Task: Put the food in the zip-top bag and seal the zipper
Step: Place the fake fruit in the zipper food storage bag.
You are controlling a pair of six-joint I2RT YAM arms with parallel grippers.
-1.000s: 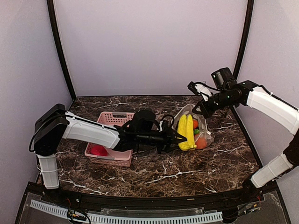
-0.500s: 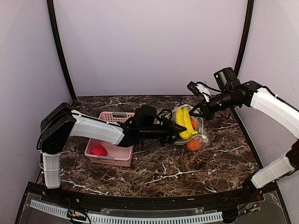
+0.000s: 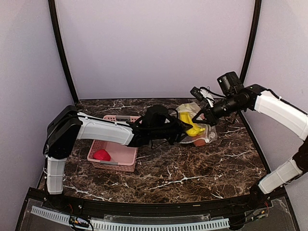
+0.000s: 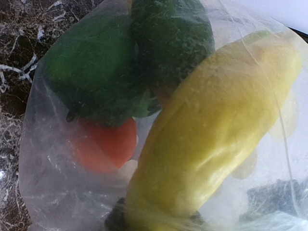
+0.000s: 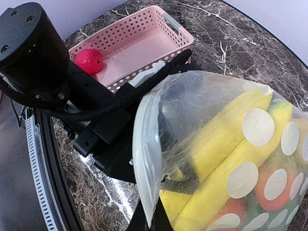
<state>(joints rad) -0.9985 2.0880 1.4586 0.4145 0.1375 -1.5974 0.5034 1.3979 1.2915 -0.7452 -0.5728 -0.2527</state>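
Note:
The zip-top bag [image 3: 209, 133] lies open at the back right of the table, clear with white dots [image 5: 258, 126]. My right gripper [image 3: 198, 118] is shut on its mouth edge and holds it up; its fingers grip the rim [image 5: 153, 222]. My left gripper [image 3: 185, 131] reaches into the mouth, shut on the yellow banana [image 3: 191, 129], [image 4: 216, 134], [image 5: 226, 130]. Green pieces [image 4: 96, 72] and an orange piece [image 4: 107, 144] lie inside the bag. A magenta-red piece [image 3: 101, 155] sits in the pink basket [image 3: 126, 162]. The zipper strip cannot be made out.
The pink basket [image 5: 173, 30] stands left of the bag, with the red piece [image 5: 89, 60] in its corner. My left arm [image 3: 106, 132] stretches over the basket's back edge. The curved back wall rises close behind the bag.
My left gripper has pushed the banana further back and into the bag. The bag and its contents have shifted back and left. My right gripper has kept its hold on the rim.

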